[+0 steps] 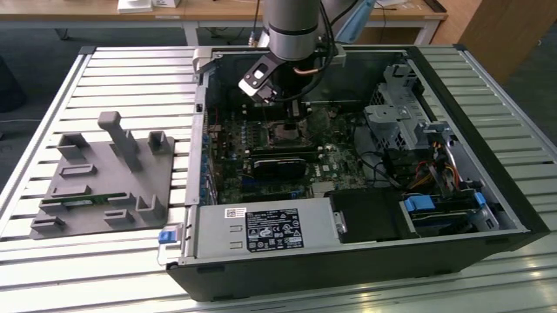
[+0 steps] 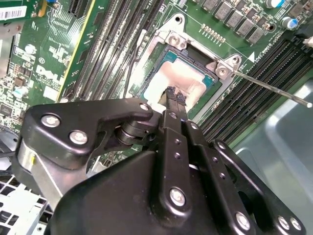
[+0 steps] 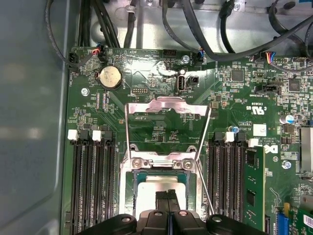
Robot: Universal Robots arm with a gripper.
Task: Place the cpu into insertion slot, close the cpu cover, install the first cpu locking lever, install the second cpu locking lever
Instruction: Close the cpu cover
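In the exterior view, the gripper (image 1: 293,116) is seen inside an open computer case (image 1: 348,267), directly above the insertion slot (image 1: 286,132). In the second wrist view, its fingers are pressed together with nothing between them, tips at the middle of the silvery cpu (image 2: 183,78), which is seated in the slot. In the first wrist view, the cpu cover (image 3: 166,105) is shown flipped open, just beyond the cpu.
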